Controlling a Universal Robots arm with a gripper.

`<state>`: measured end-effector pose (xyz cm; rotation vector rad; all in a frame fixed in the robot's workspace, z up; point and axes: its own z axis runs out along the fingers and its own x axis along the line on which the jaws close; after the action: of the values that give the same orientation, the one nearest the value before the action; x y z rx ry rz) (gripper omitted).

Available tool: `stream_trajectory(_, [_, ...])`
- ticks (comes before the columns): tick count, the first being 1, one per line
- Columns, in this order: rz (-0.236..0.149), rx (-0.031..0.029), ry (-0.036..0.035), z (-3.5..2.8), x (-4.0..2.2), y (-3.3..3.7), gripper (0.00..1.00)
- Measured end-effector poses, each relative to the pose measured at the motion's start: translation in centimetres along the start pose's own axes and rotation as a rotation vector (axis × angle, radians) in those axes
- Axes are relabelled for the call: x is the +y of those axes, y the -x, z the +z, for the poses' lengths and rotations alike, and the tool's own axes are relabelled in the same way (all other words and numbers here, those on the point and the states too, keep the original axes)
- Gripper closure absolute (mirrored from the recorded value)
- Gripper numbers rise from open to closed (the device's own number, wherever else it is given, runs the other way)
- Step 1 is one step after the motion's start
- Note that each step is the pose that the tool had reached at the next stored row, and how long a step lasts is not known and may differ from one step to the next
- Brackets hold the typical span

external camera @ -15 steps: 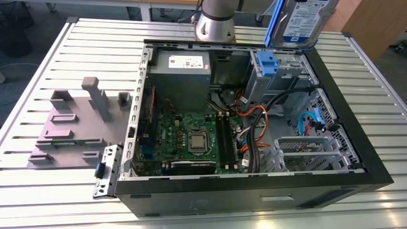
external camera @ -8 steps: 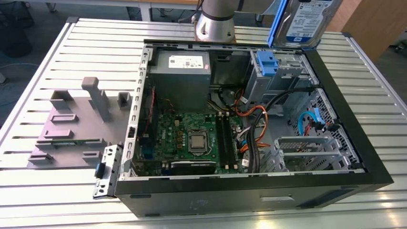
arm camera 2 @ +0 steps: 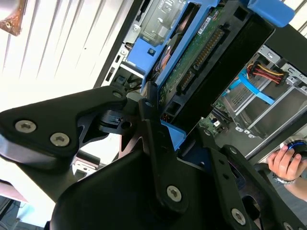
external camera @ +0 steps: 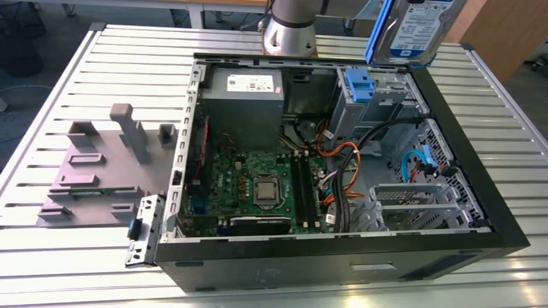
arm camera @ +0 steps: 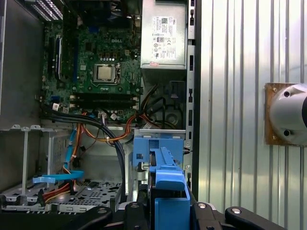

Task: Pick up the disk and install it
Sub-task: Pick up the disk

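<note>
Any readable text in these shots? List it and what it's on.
Label on the disk: print too small to read.
White power supply sticker: print too small to read.
Markings on the motherboard: "DELL"; the rest too blurred to quote reliably.

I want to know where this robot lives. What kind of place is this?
Probably a robotics lab or workshop: an open computer case lies on a slatted metal table, a robot arm stands beside it, and its gripper holds the disk.
</note>
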<state>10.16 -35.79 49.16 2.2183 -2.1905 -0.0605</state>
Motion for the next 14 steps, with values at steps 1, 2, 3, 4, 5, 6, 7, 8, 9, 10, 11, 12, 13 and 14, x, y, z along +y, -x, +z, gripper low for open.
stream_trajectory(1, [0.0,0.0,0.0,0.0,-0.09,0.0,0.64])
stream_trajectory(2, [0.0,0.0,0.0,-0.01,-0.19,0.0,0.64])
stream_trajectory(3, [0.0,-0.0001,0.0,-0.01,-0.29,0.0,0.64])
stream_trajectory(4, [0.0,0.0,0.0,-0.01,-0.39,0.0,0.64])
stream_trajectory(5, [0.0,0.0,0.0,-0.02,-0.48,0.0,0.64])
stream_trajectory(6, [0.0,0.0,0.0,-0.03,-0.57,0.0,0.64])
stream_trajectory(7, [0.0,-0.0001,0.0,-0.03,-0.66,0.0,0.64])
stream_trajectory(8, [0.0,-0.0001,0.0,-0.03,-0.75,0.0,0.64])
stream_trajectory(9, [0.0,-0.0001,0.0,-0.03,-0.84,0.0,0.64])
stream_trajectory(10, [0.0,-0.0001,0.0,-0.04,-0.91,0.0,0.64])
stream_trajectory(11, [0.0,0.0,0.0,-0.04,-0.99,0.0,0.64])
stream_trajectory(12, [0.0,0.0,0.0,-0.04,-1.04,0.0,0.64])
stream_trajectory(13, [0.0,0.0001,0.0,-0.05,-1.06,0.0,0.64])
stream_trajectory(14, [0.0,0.0001,0.0,-0.05,-1.06,0.0,0.64])
